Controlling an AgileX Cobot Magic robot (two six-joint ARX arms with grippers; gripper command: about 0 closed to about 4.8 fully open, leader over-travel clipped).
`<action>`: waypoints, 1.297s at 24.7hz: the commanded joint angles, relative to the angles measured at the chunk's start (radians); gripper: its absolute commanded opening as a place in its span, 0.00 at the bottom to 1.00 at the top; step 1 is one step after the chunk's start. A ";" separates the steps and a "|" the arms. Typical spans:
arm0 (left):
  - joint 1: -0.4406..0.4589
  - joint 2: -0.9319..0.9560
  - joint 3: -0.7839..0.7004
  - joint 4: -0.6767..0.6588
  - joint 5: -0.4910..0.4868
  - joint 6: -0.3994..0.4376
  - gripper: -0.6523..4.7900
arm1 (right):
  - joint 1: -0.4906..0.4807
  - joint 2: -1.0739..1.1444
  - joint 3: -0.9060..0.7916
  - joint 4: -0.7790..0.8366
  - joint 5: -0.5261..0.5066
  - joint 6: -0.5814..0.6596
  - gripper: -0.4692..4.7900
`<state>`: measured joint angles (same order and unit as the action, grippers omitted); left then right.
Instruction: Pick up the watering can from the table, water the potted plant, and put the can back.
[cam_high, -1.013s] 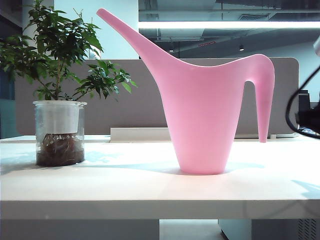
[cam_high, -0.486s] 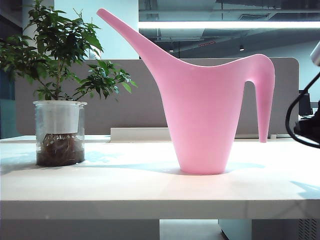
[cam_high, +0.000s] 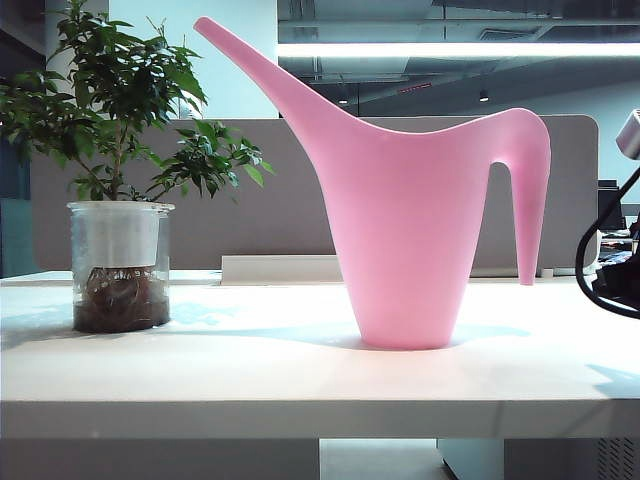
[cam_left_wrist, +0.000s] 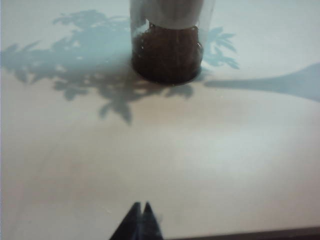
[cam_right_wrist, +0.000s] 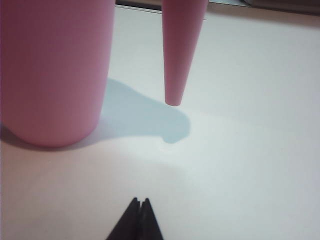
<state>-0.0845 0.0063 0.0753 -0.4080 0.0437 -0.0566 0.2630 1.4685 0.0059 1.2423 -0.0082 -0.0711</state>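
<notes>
The pink watering can stands upright in the middle of the white table, spout aimed up toward the potted plant at the left. In the right wrist view the can's body and the hanging end of its handle are close ahead; my right gripper is shut and empty, short of them. The left wrist view shows the plant's glass pot across bare tabletop; my left gripper is shut, holding nothing. Only my right gripper shows in the exterior view.
A grey divider panel runs behind the table. A black cable and part of the right arm hang at the right edge of the exterior view. The table's front edge lies just below my left gripper.
At the right edge of the exterior view the arm part and its cable have shifted a little downward. The can and the plant have not moved.
</notes>
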 joint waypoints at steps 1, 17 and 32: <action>0.030 0.001 -0.006 0.027 0.002 0.004 0.11 | 0.001 -0.002 -0.007 0.014 -0.002 0.004 0.08; 0.053 0.001 -0.066 0.224 -0.029 0.023 0.11 | 0.001 0.000 -0.007 0.014 -0.002 0.004 0.08; 0.053 0.001 -0.066 0.223 -0.029 0.023 0.11 | 0.001 -0.071 -0.007 -0.043 0.004 0.003 0.08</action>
<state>-0.0319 0.0063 0.0124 -0.1860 0.0170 -0.0380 0.2630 1.4281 0.0055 1.2083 -0.0032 -0.0715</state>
